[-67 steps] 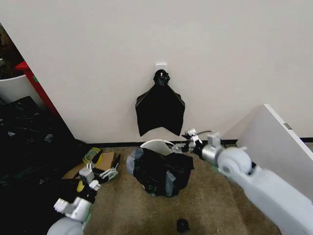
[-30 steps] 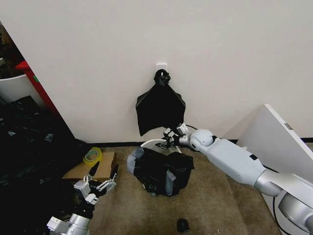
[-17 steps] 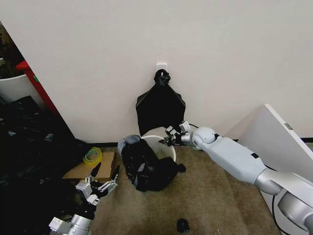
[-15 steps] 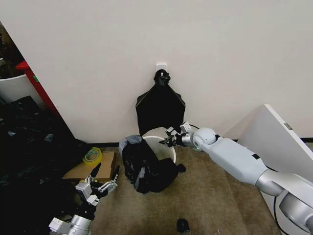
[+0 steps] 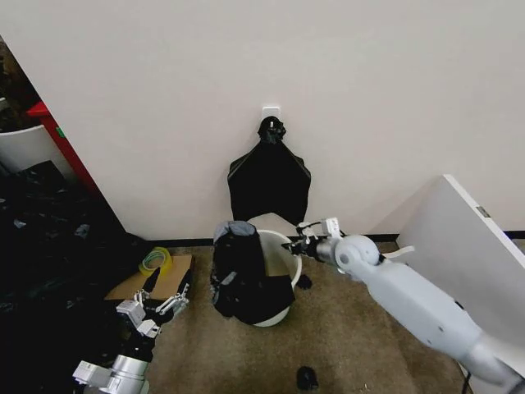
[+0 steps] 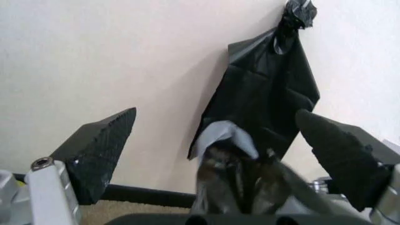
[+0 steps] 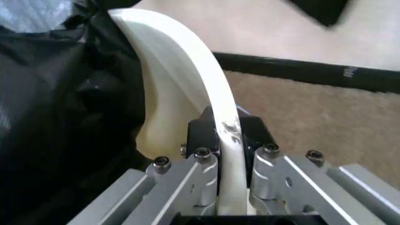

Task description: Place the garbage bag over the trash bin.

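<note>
We see the trash bin [image 5: 277, 271] tilted on the floor, the garbage bag [image 5: 239, 275] draped over its 9 o'clock side. Our right gripper [image 5: 300, 245] pinches its rim at 3 o'clock; our left gripper [image 5: 158, 302], spread wide, holds nothing.

Smooth grey-white arms, silver screwed hands [image 7: 224, 140] with black textured pads [image 6: 100, 150].

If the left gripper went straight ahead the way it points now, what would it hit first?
Probably the wall or the black bag hanging on it; the open left gripper frames them dead ahead, though depth is unclear.
</note>
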### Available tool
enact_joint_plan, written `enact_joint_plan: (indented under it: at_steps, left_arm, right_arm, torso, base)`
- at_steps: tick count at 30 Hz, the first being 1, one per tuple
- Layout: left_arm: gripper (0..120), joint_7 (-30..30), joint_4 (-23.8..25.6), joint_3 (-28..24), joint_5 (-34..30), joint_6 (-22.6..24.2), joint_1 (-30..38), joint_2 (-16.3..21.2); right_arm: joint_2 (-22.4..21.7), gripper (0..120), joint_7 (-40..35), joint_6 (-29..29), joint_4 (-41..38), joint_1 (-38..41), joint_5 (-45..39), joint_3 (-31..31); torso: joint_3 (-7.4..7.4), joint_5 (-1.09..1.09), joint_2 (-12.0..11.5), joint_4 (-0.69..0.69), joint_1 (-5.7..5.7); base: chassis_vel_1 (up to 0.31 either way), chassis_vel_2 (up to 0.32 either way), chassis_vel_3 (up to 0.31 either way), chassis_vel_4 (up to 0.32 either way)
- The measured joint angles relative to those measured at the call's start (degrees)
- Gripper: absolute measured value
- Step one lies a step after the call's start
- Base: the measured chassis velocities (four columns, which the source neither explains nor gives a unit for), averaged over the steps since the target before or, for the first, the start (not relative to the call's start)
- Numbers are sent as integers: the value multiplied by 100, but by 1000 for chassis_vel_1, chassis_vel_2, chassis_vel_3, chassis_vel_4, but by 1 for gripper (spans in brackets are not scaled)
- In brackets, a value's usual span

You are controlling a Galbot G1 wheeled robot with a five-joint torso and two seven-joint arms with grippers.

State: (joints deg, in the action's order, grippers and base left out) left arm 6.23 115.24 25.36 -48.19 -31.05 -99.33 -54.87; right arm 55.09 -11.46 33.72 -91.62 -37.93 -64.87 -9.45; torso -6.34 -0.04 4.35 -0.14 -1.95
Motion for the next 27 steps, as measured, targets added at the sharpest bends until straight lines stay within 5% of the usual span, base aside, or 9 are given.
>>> enact_joint_plan:
  at_steps: [10,27]
  left_arm:
    - [100,-152,55,-83,-37,135,135,55]
    - [100,-243,97,-159,-75,193,182,93]
  right_arm:
    - [251,3,-1600,-444,-999,-1443,-115,1073]
    - [803,3,-1552,-1057,-1240,-2024,933,956]
  torso:
    - [0,0,0,-1,0]
    - [0,1,0,1,0]
  base:
    - [0,0,0,0]
    - [0,0,0,0]
